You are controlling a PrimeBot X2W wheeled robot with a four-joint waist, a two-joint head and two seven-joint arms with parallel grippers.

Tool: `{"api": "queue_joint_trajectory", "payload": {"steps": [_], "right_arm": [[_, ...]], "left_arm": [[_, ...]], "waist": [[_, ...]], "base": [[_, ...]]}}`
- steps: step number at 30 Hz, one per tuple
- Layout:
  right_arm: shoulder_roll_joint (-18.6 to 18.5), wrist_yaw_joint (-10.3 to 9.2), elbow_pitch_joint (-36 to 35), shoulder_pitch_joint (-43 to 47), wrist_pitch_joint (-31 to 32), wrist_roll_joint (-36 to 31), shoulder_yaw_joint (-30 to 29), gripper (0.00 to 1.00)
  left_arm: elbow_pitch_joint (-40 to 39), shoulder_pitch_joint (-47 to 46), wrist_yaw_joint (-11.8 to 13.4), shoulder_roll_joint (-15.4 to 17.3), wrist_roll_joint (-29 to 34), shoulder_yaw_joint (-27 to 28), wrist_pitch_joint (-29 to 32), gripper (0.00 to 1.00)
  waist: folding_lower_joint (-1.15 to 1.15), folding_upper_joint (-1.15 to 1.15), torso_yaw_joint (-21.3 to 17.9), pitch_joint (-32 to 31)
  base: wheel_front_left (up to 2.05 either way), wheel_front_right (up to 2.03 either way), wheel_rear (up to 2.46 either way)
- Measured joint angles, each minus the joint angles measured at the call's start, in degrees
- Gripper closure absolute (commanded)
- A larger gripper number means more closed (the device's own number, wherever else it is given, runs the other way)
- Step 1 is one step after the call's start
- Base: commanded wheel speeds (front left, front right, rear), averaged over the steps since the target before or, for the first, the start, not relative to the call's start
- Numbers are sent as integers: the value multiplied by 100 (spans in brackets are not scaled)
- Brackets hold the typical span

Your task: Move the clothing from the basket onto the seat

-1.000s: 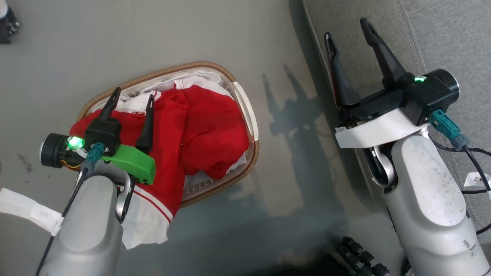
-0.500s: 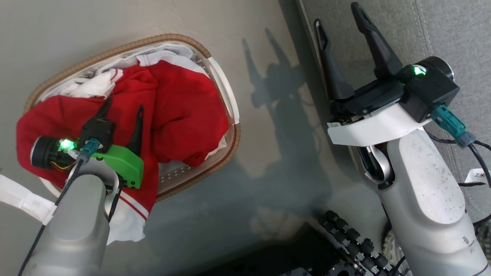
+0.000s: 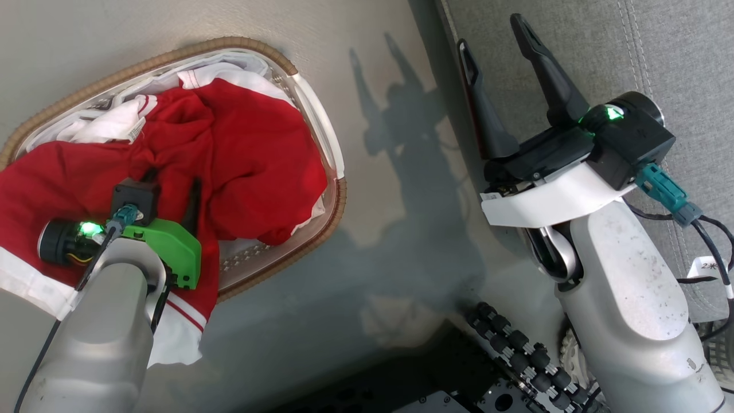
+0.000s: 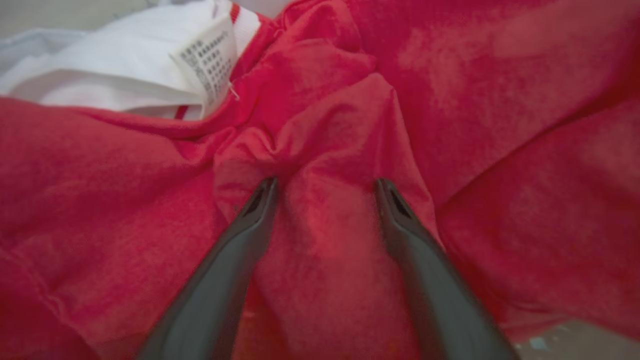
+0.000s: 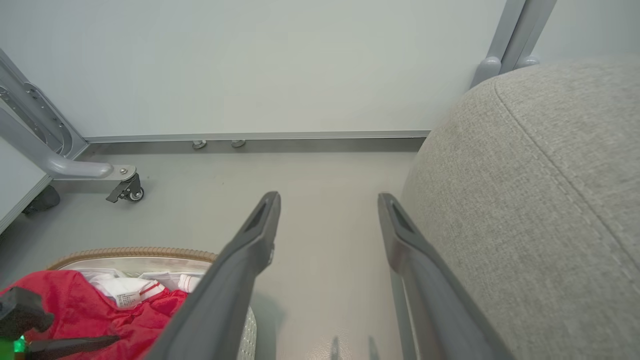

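Note:
The basket (image 3: 335, 172) stands on the floor at the left, heaped with the red and white clothing (image 3: 258, 155). One white-trimmed end of it hangs over the near rim. My left gripper (image 3: 172, 183) is open and sunk into the heap. In the left wrist view its fingertips (image 4: 270, 185) press into the red clothing (image 4: 450, 100), with a raised fold between them (image 4: 326, 182). My right gripper (image 3: 490, 34) is open and empty, over the edge of the grey seat (image 3: 659, 51). In the right wrist view my right gripper (image 5: 328, 197) points along the floor, the seat (image 5: 525, 200) beside it and the basket (image 5: 135, 252) at the lower left.
My wheeled base with black rollers (image 3: 516, 355) is at the bottom of the head view. A metal frame leg on a caster (image 5: 125, 187) stands by the pale wall beyond the basket. Bare grey floor (image 3: 401, 229) lies between basket and seat.
The head camera has moved, shifting the whole picture left and up. My left gripper has gone down from above the heap into the red clothing. The right gripper stays open.

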Motion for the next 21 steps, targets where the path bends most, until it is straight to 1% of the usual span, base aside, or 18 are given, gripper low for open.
{"api": "queue_joint_trajectory", "payload": {"steps": [5,12,17,18,19,20,21], "right_arm": [[1,0,-14,41,0,66,49,0],[1,0,-51,51,0,111,58,0],[0,0,-55,66,0,191,41,0],[1,0,-55,66,0,198,42,0],[1,0,-55,65,0,221,42,0],[1,0,-54,65,0,243,38,0],[1,0,-48,63,0,247,33,0]], "left_arm": [[424,-157,0,-2,-153,-208,-2,0],[1113,-453,0,-27,-149,-424,3,0],[1424,-625,30,-92,-134,-480,47,0],[1462,-646,35,-107,-140,-480,55,35],[1486,-661,40,-114,-149,-483,71,73],[1522,-678,40,-119,-149,-491,98,100],[1552,-690,40,-125,-154,-495,103,100]], "waist": [[0,0,-31,26],[0,0,-70,68],[0,0,-76,65],[0,0,-74,61],[0,0,-72,56],[0,0,-70,48],[0,0,-67,37]], "base": [[0,0,0],[0,0,0],[0,0,0],[0,0,0],[0,0,0],[0,0,0],[0,0,0]]}}
